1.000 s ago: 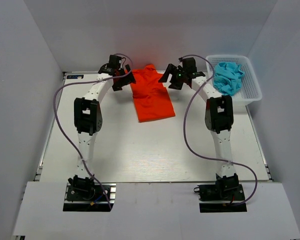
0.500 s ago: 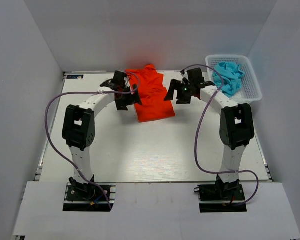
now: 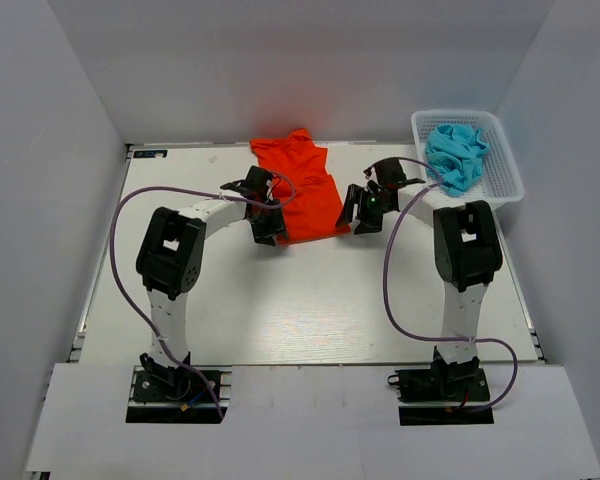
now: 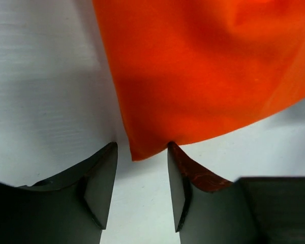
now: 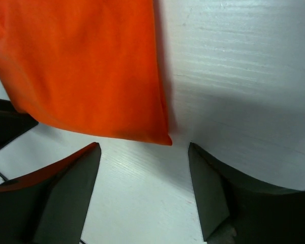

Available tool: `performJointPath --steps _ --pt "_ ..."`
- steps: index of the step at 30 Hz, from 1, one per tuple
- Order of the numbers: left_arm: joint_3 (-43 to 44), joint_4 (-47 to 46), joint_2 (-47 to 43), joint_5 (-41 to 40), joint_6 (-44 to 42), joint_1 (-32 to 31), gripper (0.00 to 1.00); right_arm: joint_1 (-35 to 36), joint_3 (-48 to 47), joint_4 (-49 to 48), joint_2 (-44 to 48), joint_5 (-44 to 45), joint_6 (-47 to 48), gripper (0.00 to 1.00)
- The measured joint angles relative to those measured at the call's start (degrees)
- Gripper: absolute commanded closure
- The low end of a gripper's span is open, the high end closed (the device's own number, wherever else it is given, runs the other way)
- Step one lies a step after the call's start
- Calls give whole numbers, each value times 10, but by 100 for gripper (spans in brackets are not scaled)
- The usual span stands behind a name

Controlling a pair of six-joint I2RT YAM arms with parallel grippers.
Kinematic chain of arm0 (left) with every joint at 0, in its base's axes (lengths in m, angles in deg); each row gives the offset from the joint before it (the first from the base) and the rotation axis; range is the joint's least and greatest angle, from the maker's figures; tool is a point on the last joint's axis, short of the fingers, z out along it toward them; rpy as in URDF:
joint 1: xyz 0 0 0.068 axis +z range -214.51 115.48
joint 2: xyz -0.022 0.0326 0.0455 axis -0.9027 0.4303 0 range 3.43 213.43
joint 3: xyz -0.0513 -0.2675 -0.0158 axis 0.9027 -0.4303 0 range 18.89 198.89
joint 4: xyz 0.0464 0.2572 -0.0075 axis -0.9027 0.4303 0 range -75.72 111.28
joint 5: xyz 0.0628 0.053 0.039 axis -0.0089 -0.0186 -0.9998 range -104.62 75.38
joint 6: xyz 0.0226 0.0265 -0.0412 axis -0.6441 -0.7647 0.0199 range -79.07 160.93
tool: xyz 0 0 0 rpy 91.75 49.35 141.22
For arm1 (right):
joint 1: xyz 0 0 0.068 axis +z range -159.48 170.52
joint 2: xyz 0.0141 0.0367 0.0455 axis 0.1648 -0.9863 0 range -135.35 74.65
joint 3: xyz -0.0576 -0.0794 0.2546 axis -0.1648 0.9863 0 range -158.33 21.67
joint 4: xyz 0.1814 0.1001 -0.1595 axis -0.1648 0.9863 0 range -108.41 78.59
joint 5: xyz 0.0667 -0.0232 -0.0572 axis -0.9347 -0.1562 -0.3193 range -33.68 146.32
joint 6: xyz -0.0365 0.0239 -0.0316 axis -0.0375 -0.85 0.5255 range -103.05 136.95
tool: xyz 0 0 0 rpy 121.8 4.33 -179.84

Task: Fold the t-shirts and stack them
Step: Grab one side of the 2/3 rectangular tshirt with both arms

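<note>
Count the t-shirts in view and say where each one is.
2. The orange-red t-shirt lies on the table, far middle. The turquoise t-shirt sits bunched in the white basket at the far right corner. Others could be hidden under it.

Bright, even white light from above; the overhead view is sharp. In the wrist views a soft grey shadow lies on the table point(image 5: 234, 101) beside the orange t-shirt point(image 4: 203, 66) (its colour tints the dark, slightly blurred fingers point(image 4: 193, 175)).
</note>
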State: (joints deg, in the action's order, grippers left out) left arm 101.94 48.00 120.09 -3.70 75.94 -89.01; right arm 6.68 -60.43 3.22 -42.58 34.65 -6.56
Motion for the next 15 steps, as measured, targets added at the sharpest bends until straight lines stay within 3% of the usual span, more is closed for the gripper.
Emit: performJointPath --steps 4,6,8,10,12,14,15 --pt "2 -15 11 0 6 3 65 0 14 -26 -8 -10 -12 45" --pt "2 -21 14 1 6 3 74 0 12 -32 -14 -14 -16 45" --pt "1 -28 18 1 6 2 80 -1 11 -37 -18 -17 -16 59" --pt "0 -34 20 3 7 1 87 -1 11 -40 -23 -17 -18 64" --pt "0 -39 21 5 7 1 97 -1 11 -42 -25 -18 -16 84" --pt "0 -40 21 7 7 0 100 -1 11 -42 -30 -18 -17 100" --pt "0 -41 21 8 7 0 100 -1 11 -44 -32 -24 -17 100"
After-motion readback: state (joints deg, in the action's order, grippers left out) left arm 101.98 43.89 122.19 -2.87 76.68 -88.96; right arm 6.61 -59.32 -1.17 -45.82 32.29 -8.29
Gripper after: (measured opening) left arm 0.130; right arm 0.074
